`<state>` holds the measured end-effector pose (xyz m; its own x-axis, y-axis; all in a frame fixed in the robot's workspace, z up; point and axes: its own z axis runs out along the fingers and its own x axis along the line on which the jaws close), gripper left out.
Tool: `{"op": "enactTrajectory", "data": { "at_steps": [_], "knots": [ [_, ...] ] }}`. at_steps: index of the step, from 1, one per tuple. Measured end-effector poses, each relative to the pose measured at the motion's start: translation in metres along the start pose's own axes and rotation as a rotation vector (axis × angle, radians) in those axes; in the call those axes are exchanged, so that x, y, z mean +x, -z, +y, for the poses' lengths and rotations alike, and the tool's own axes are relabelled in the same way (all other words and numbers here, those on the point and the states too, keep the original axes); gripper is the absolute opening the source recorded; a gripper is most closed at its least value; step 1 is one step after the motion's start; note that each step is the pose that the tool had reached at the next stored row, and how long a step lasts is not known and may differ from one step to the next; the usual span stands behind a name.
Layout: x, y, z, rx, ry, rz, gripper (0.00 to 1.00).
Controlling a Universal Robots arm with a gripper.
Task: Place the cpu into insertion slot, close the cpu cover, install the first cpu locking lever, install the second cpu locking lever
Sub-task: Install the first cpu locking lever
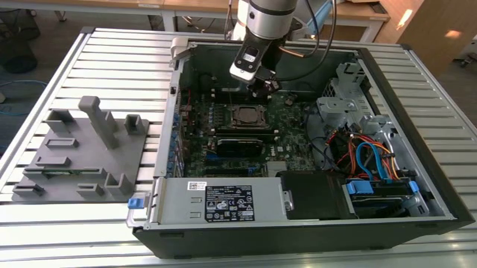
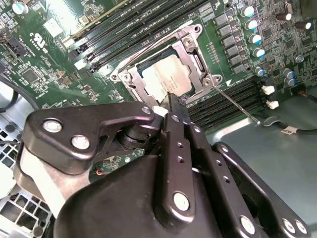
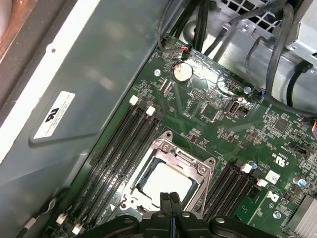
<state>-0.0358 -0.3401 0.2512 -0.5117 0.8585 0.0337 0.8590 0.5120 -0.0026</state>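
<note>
Over an open case (image 1: 298,243) on a slatted table (image 1: 111,56): the arm (image 1: 270,17), reaching down toward the board (image 1: 294,139). Carries the gripper (image 1: 266,88) low inside the case, above the slot's edge farthest from the camera in the exterior view. Holds nothing. Presses both fingers (image 3: 166,202) flat together, with only a thin seam between them in the first wrist view. Aims the joined tips at one edge of the cover (image 3: 181,157) in both wrist views; cannot tell whether touching the metal or hanging just above it.

In the slot (image 2: 151,62), already seated: the cpu (image 2: 166,79), silver top up, square to the socket. Around the chip, lying flat: the cover, with the metal top plain through its window and a dark strip of socket beside it. At one corner of the cover, a thin lever (image 2: 237,104), angled away from the frame and stretching out across the nearest memory slots (image 2: 208,106) toward the bare case floor.

Flanking the socket on two sides: long black memory slots. Farther along the board in the first wrist view, a coin cell (image 3: 181,72), with black cables (image 3: 277,39) beyond it.

Elsewhere in the exterior view: a labelled power supply (image 1: 223,204) at the case's edge nearest the camera, coloured cables (image 1: 369,159) toward the exterior view's right, and a grey fixture (image 1: 82,151) on the table to the exterior view's left of the case, well apart from the gripper.
</note>
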Motion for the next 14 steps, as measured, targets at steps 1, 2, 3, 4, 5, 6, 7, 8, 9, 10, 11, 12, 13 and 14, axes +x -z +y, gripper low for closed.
{"op": "enactTrajectory", "data": {
  "at_steps": [1,2,3,4,5,6,7,8,9,10,11,12,13,14],
  "knots": [
    [0.0,0.0,0.0,0.0,0.0,0.0,0.1],
    [0.0,0.0,0.0,-0.0001,0.0,0.0,0.1],
    [0.0,0.0,0.0,0.0,0.0,0.0,0.1],
    [0.0,0.0,0.0,0.0,0.0,0.0,0.1],
    [0.0,0.0,0.0,0.0,0.0,0.0,0.1],
    [0.0,0.0,0.0,0.0,0.0,0.0001,0.1],
    [0.0,0.0,0.0,0.0,0.001,0.0,0.1],
    [0.0,0.0,0.0,0.0001,0.005,0.0001,0.1],
    [0.0,0.0,0.0,0.0003,0.012,0.0,0.1],
    [0.0,0.0,0.0,0.0008,0.025,0.0,0.1],
    [0.0,0.0,0.0,0.0012,0.04,-0.0001,0.1],
    [0.0,0.0,0.0,0.0018,0.055,-0.0001,0.1],
    [0.0,0.0,0.0,0.0024,0.071,-0.0001,0.1],
    [0.0,0.0,0.0,0.0029,0.086,-0.0002,0.1]
  ]
}}
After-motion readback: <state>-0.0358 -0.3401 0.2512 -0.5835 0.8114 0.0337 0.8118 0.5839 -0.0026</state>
